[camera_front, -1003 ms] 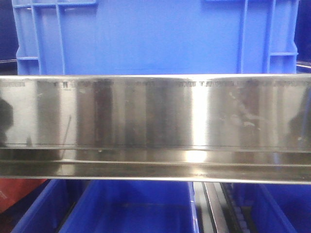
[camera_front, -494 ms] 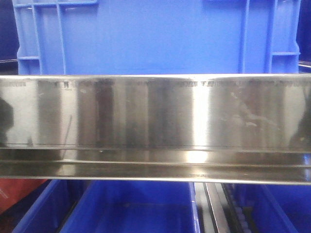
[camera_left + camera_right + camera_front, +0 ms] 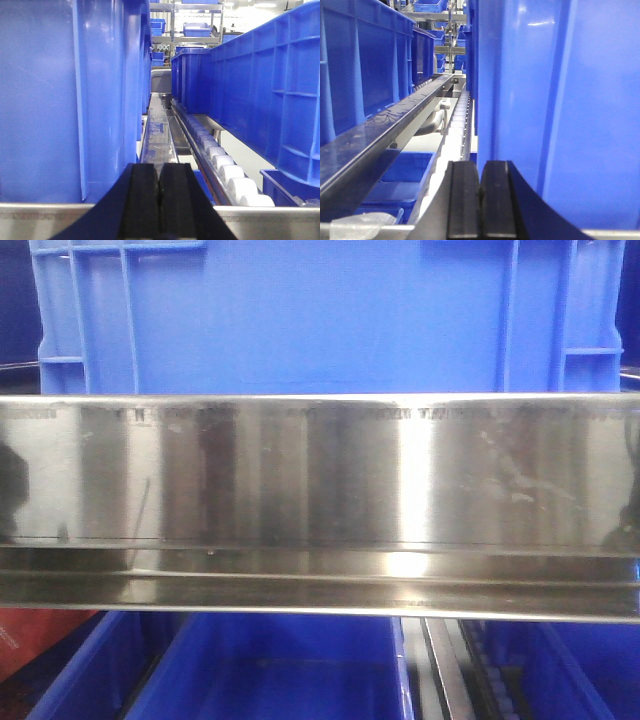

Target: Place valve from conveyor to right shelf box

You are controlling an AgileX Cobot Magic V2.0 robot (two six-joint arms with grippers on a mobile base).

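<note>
Left pincer (image 3: 159, 200) has its black pads pressed together on nothing; right pincer (image 3: 480, 202) likewise; no valve shows in any view, but a conveyor shows in both wrist views; a blue crate (image 3: 320, 315) stands at the steel shelf's front edge (image 3: 320, 480); white rollers (image 3: 227, 172) run alongside.

A steel rail (image 3: 320, 500) spans the front view, hiding the lower part of the blue crate (image 3: 320, 315) at 12 o'clock, itself cut by the top edge; bins (image 3: 270, 670) at 6 o'clock run off the bottom; distant shelving (image 3: 192, 25) in the left wrist view is too small to read; the reflections on the rail are blurred.
</note>
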